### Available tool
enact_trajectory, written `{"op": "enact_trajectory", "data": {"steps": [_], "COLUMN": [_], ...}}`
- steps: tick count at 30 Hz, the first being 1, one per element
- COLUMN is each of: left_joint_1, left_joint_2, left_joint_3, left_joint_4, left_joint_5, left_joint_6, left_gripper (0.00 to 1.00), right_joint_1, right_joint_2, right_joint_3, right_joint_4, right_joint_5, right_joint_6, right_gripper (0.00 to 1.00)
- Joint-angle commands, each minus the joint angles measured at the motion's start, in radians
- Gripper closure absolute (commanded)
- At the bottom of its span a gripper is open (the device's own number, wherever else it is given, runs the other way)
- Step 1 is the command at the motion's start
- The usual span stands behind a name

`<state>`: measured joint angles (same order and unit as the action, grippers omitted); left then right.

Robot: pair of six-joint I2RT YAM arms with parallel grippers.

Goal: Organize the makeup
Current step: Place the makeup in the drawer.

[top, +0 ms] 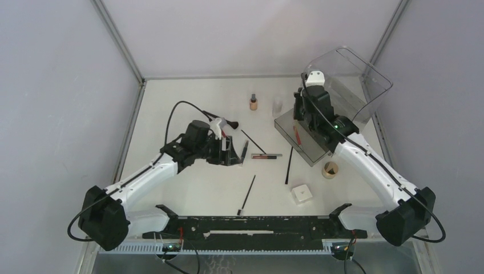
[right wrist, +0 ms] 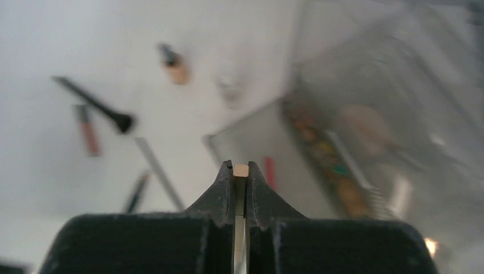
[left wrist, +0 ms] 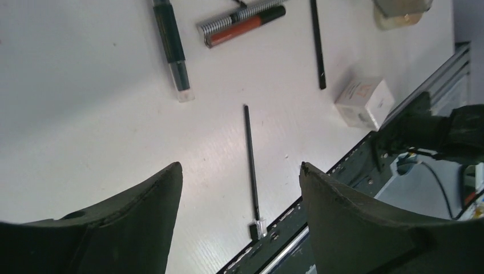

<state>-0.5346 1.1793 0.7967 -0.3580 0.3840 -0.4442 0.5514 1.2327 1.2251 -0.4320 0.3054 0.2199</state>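
Observation:
The makeup lies spread over the white table. My left gripper (top: pixel 229 153) is open and empty, low over the table beside a dark mascara tube (top: pixel 244 152). In the left wrist view a thin black brush (left wrist: pixel 251 165) lies on the table between my open fingertips (left wrist: pixel 174 171). A red lip gloss (left wrist: pixel 245 25), a black pencil (left wrist: pixel 317 45) and a white box (left wrist: pixel 364 103) lie beyond. My right gripper (top: pixel 301 120) hovers over a grey tray (top: pixel 311 149) and is shut on a thin stick with a tan tip (right wrist: pixel 240 170). A red lip stick (top: pixel 297 132) lies in the tray.
The big clear plastic bin (top: pixel 365 80) stands tilted at the back right. A tan dark-capped bottle (top: pixel 253 103), a small clear bottle (top: pixel 278 103) and a black fan brush (top: pixel 225 121) sit at the back. A round tan puff (top: pixel 330 169) lies by the tray. A black rail (top: pixel 251 225) runs along the near edge.

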Motion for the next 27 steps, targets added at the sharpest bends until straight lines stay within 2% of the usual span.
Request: {"op": "enact_trajectory", "data": {"steps": [1, 5, 7, 8, 11, 13, 14, 20, 27], "left_joint_1": [-0.115, -0.245, -0.288, -0.302, -0.347, -0.380, -0.391, -0.444, -0.498], "left_joint_2": [0.008, 0.070, 0.109, 0.127, 0.189, 0.233, 0.250, 0.345, 0.493], "left_joint_3": [0.054, 0.082, 0.095, 0.099, 0.125, 0.146, 0.154, 0.209, 0.295], "left_joint_4": [-0.026, -0.049, -0.054, -0.051, -0.053, -0.070, -0.075, -0.118, -0.212], "left_joint_5": [-0.178, -0.352, -0.383, -0.381, -0.394, -0.411, -0.415, -0.427, -0.448], "left_joint_6": [-0.021, -0.074, -0.093, -0.103, -0.115, -0.119, -0.122, -0.106, -0.089], "left_gripper": [0.21, 0.23, 0.22, 0.22, 0.22, 0.23, 0.23, 0.26, 0.42], "right_joint_1": [-0.026, -0.030, -0.045, -0.053, -0.069, -0.067, -0.066, -0.062, -0.045], "right_joint_2": [0.083, 0.170, 0.202, 0.214, 0.239, 0.241, 0.238, 0.161, 0.075], "right_joint_3": [0.004, -0.009, -0.019, -0.025, -0.031, -0.031, -0.030, -0.032, -0.032], "right_joint_4": [-0.122, -0.103, -0.085, -0.076, -0.055, -0.051, -0.050, -0.072, -0.077], "right_joint_5": [0.306, 0.420, 0.421, 0.406, 0.377, 0.368, 0.364, 0.301, 0.252], "right_joint_6": [-0.201, -0.242, -0.239, -0.232, -0.214, -0.207, -0.206, -0.160, -0.122], "right_gripper": [1.00, 1.00, 0.98, 0.93, 0.56, 0.43, 0.39, 0.36, 0.36]}}
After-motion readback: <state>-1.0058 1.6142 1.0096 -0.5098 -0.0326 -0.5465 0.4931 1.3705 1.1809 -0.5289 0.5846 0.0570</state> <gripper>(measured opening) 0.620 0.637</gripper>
